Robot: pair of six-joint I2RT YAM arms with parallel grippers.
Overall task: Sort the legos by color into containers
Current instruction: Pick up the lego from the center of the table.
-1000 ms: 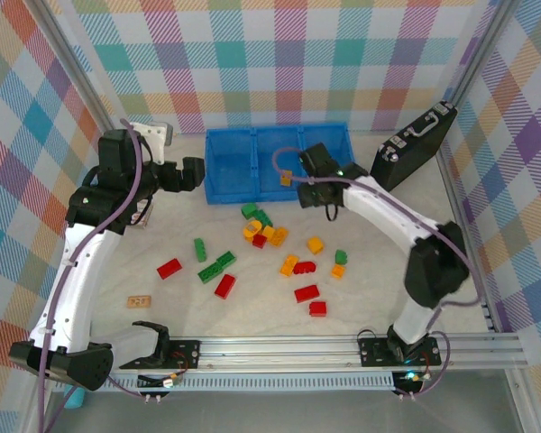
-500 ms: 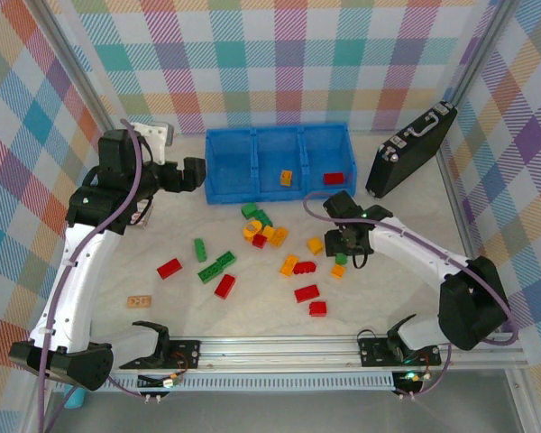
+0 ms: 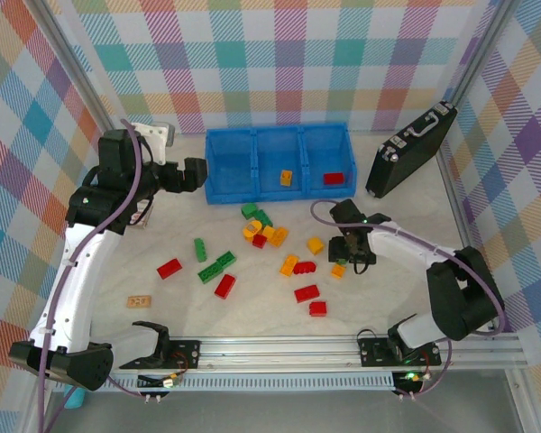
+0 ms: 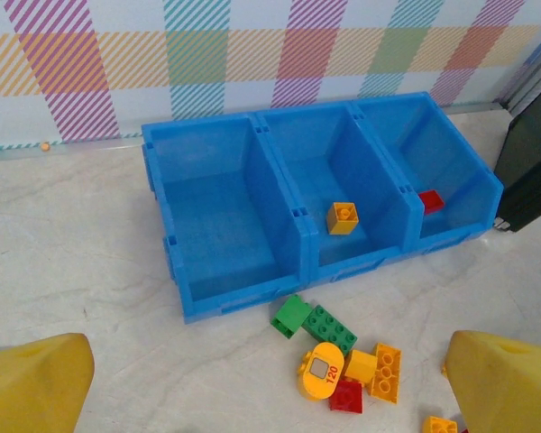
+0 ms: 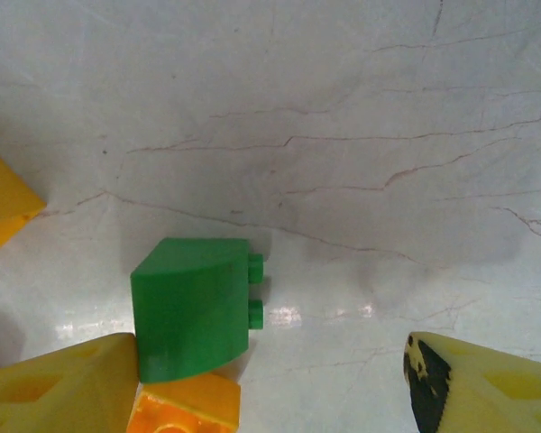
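The blue tray [image 3: 255, 144] [image 4: 252, 122] stands at the back. Its middle compartment holds one orange brick [image 3: 287, 178] [image 4: 342, 217], its right one a red brick [image 3: 334, 178] [image 4: 431, 200], and the left one has nothing in it. Red, green and orange legos lie scattered mid-table, with a cluster [image 3: 257, 225] [image 4: 338, 356] just before the tray. My right gripper [image 3: 348, 254] [image 5: 266, 352] is open, low over the table. A green brick [image 5: 194, 307] lies against its left finger [image 5: 63, 388], an orange brick [image 5: 185, 406] beneath it. My left gripper [image 3: 197, 174] [image 4: 266, 361] hangs open by the tray's left end.
A black hard case [image 3: 410, 149] [image 4: 532, 171] leans at the tray's right. A tan wooden tile [image 3: 140, 299] lies near the front left. Red bricks [image 3: 307, 292] sit close to the right gripper. Checked walls and metal rails bound the table.
The right arm left the tray's right compartment, where the red brick it carried now lies. It swung down to the table and settled over the green brick. The left arm has not moved.
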